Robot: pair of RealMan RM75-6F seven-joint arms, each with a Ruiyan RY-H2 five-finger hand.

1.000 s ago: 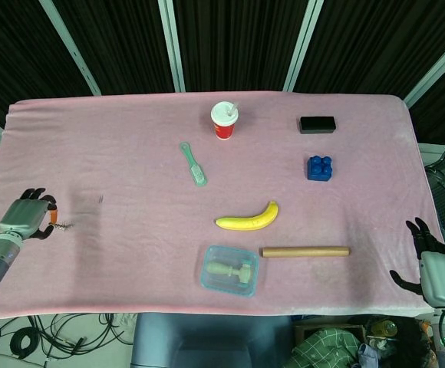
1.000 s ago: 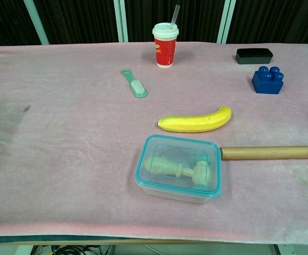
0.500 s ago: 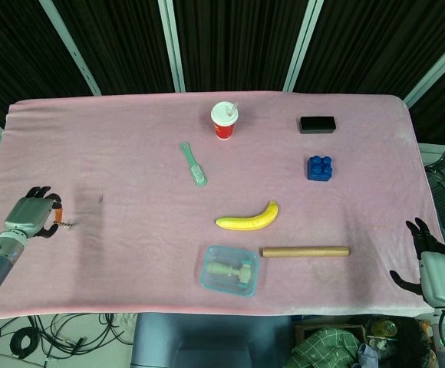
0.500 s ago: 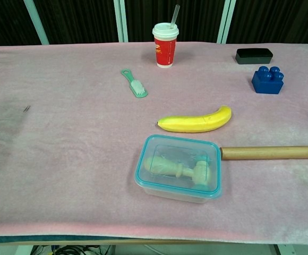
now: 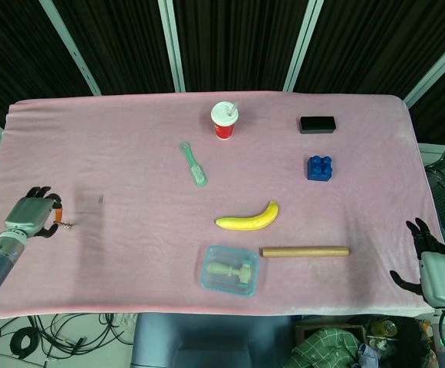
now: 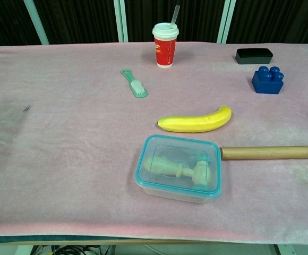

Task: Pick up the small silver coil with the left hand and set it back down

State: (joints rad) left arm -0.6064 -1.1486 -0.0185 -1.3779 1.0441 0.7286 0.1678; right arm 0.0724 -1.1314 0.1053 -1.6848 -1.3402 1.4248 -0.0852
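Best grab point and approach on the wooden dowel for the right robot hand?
Grip the wooden dowel near its right end, from above, fingers across its width. It lies flat, left-right; its left end nearly meets the lidded container, while the right end faces the right robot hand with bare cloth around.

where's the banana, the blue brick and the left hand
banana (image 5: 247, 220): head view, middle of its curve.
blue brick (image 5: 319, 169): head view, top face among the studs.
left hand (image 5: 32, 218): head view, back of the hand at the table's left edge.
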